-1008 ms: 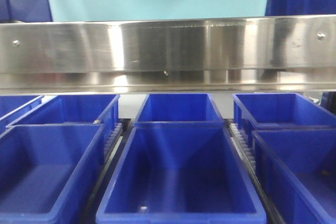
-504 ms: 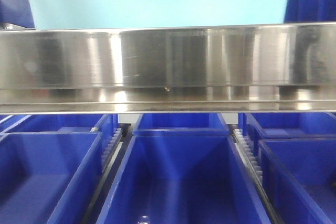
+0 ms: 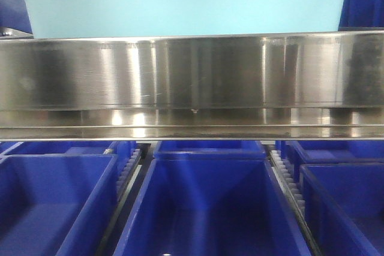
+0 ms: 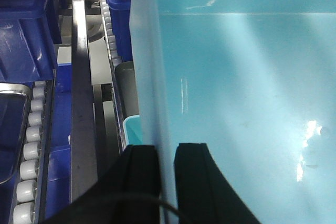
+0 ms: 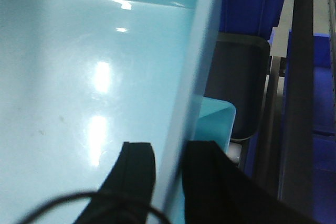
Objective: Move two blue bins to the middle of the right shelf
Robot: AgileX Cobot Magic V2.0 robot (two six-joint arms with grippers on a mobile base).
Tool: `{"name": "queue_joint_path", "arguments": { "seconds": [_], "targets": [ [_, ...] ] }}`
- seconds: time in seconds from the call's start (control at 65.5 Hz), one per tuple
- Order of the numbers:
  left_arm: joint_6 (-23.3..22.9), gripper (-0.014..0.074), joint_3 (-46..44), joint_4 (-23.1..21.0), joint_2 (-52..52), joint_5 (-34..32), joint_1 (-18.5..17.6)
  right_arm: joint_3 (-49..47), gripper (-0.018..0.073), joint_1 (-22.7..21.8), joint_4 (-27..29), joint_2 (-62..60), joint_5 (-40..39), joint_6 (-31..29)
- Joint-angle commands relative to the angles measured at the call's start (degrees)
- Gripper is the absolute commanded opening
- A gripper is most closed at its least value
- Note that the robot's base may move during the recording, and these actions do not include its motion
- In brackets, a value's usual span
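The left gripper [image 4: 166, 155] and the right gripper [image 5: 169, 153] were each clamped on a side wall of the pale blue bin [image 3: 180, 1]. The bin was seen just above the shelf rail [image 3: 192, 73].

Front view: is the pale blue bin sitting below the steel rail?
No, the pale blue bin shows above the steel rail; only dark blue bins lie below it.

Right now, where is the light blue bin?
Front view: the light blue bin shows at the top, above the steel rail; the left hand and right hand pinch its walls.
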Motion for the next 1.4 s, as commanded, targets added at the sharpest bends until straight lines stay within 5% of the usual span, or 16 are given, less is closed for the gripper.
{"name": "queue_joint_path", "arguments": {
  "seconds": [0.0,1.389],
  "targets": [
    [0.48,-0.0111,-0.96,-0.76,-0.82,-2.87,-0.4,-0.39,-0.0152,-0.31,-1.15,-0.4,-1.77,-0.13],
    [0.48,-0.0111,-0.96,-1.44,0.13,-1.25,-0.4,-0.39,-0.0152,-0.43,-1.78,-0.17,-3.02,-0.13]
  ]
}}
